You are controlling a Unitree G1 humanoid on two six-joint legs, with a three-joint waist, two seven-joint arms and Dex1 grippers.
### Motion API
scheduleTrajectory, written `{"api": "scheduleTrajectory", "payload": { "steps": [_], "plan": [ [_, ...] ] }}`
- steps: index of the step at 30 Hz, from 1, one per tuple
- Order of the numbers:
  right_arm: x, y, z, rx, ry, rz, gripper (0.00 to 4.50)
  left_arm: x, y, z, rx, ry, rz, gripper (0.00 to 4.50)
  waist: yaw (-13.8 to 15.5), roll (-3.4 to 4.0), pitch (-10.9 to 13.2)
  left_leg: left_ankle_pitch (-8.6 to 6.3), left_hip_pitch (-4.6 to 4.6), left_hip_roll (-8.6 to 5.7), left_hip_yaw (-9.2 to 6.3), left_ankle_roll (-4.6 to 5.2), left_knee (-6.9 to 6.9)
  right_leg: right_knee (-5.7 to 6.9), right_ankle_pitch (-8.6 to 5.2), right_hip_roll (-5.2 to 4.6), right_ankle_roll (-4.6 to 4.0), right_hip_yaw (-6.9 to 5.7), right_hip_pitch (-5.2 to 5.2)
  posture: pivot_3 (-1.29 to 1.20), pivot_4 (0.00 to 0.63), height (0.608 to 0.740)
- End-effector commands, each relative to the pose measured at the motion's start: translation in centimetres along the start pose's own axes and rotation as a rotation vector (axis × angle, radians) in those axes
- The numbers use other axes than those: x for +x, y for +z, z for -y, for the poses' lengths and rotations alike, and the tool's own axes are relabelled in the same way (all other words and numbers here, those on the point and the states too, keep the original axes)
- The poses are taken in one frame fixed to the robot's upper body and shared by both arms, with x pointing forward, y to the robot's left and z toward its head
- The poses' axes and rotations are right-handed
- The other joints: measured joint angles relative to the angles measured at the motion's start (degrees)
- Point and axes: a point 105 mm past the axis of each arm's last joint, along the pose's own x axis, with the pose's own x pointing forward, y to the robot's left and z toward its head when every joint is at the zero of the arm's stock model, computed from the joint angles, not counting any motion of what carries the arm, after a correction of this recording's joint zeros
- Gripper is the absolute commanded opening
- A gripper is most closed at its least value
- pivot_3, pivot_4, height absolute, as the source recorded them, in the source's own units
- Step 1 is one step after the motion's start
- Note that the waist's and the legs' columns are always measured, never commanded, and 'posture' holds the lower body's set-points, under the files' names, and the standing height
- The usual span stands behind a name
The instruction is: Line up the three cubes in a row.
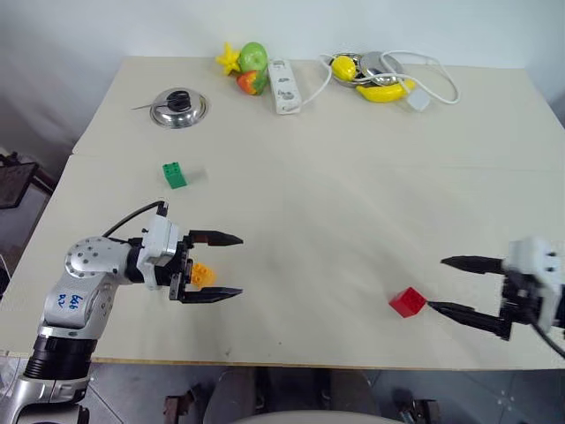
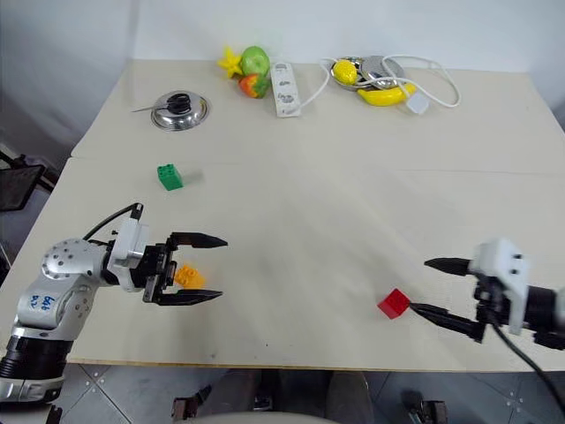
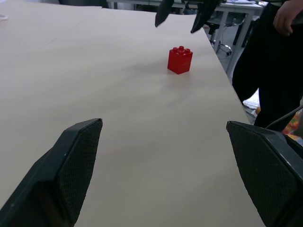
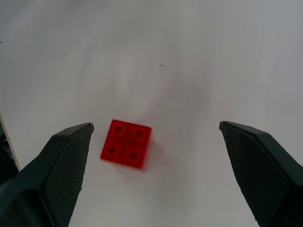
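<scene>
The left pincer [image 1: 227,265] is hanging low over the tabletop [image 1: 335,203] near its front left corner, pointing level toward the right edge, fingers spread wide and empty. The orange cube [image 1: 202,274] is lying below them. The right pincer [image 1: 445,283] is reaching in from the front right corner, tilting downward, fingers apart, tips just beside the red cube [image 1: 407,301]. The green cube [image 1: 174,175] is sitting farther back on the left.

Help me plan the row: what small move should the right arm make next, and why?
Probably ease the right gripper forward around the red cube and close. Its fingers stand open, the cube sits loose on the table just beyond them, far from the green cube and orange-yellow cube.
</scene>
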Motion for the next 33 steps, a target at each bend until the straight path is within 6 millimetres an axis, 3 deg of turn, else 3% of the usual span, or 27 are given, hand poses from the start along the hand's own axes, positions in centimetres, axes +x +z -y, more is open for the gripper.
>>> {"api": "scheduleTrajectory", "payload": {
  "steps": [1,5,6,11,16,23,28,33],
  "plan": [
    [0.8,-0.9,-0.6,0.012,-0.023,-0.101,4.50,0.4,0.3,0.2,0.032,-0.012,0.005,4.49,0.25,0.00,0.00,-0.01,-0.03,-0.03,-0.03,0.02,0.00,-0.01,0.00,-0.01,0.00,-0.03,0.00,0.00,0.150,0.740],
    [1.6,-2.5,-0.5,0.006,-0.084,-0.175,4.50,0.5,0.4,-0.2,0.046,-0.003,0.008,4.49,0.16,-0.01,0.00,-0.04,-0.07,-0.12,-0.02,0.08,0.00,-0.05,0.00,-0.02,0.00,-0.05,0.02,0.00,0.150,0.740],
    [1.8,-2.7,-0.6,0.020,-0.083,-0.175,4.30,0.5,0.5,-0.3,0.048,-0.001,0.009,4.50,0.08,-0.01,0.00,-0.04,-0.07,-0.13,0.00,0.08,0.00,-0.05,0.00,-0.02,0.00,-0.05,0.02,0.00,0.150,0.740],
    [2.5,-2.8,-1.7,0.055,-0.040,-0.155,2.96,0.2,0.5,-0.5,0.051,0.013,0.006,4.50,0.00,-0.01,0.00,-0.03,-0.03,-0.07,0.03,0.08,0.00,-0.03,0.00,0.06,0.01,-0.05,0.03,0.00,0.150,0.740],
    [2.7,-2.0,-1.0,0.029,-0.065,-0.089,1.44,0.0,0.4,-0.7,0.056,0.039,0.006,4.50,-0.10,-0.02,0.00,-0.03,0.00,-0.07,0.06,0.08,0.00,-0.02,0.00,0.07,0.01,-0.03,0.03,0.00,0.150,0.740],
    [2.3,-0.6,0.8,-0.134,0.022,-0.055,1.44,-0.4,0.2,-0.6,0.053,0.082,0.005,4.50,-0.13,-0.03,0.01,-0.03,0.00,-0.09,0.08,0.09,0.02,-0.02,0.01,0.07,0.03,-0.01,0.04,0.00,0.150,0.740],
    [2.6,0.6,3.7,-0.404,0.213,-0.028,1.44,-0.8,0.0,-0.7,0.048,0.112,-0.003,4.50,-1.00,-0.08,0.05,-0.02,0.06,-0.04,0.15,0.10,0.06,-0.02,0.02,0.13,0.04,0.01,0.07,0.00,0.150,0.740],
    [5.8,2.1,6.2,-0.568,0.334,0.018,1.44,-1.2,0.2,-0.9,0.057,0.144,-0.006,4.50,-1.85,-0.14,0.10,0.02,0.00,0.03,0.11,0.08,0.14,-0.01,0.03,0.17,0.06,-0.06,0.07,0.00,0.150,0.740]
  ]
}}
